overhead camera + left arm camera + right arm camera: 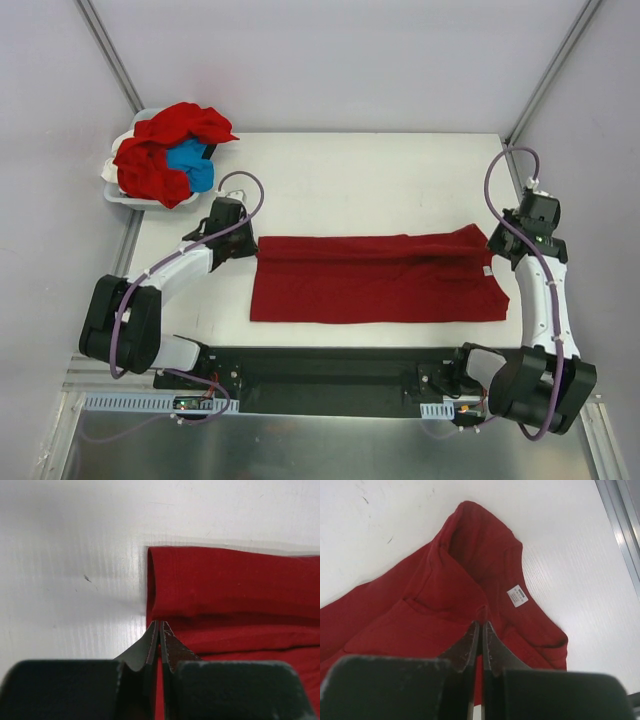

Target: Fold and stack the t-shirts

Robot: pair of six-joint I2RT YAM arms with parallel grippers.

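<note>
Pinching a folded red shirt [380,278] at both ends

The red shirt lies as a long band on the table [350,180]. The left hand [159,627] is clamped on its left edge. The right hand [481,627] is clamped on the cloth just beside its white neck label [517,595]. Beyond the shirt's left end, a tub [112,185] holds a heap of red shirts [165,140] and a blue shirt [190,165].

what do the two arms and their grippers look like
Both the left arm and right arm have white curved link shells between bulky black joint housings, and a purple cable loops loosely along each. The left gripper and right gripper look alike: a blocky black body carrying two thin, flat fingers that taper to a point, dark grey with brownish scuffed faces.
</note>
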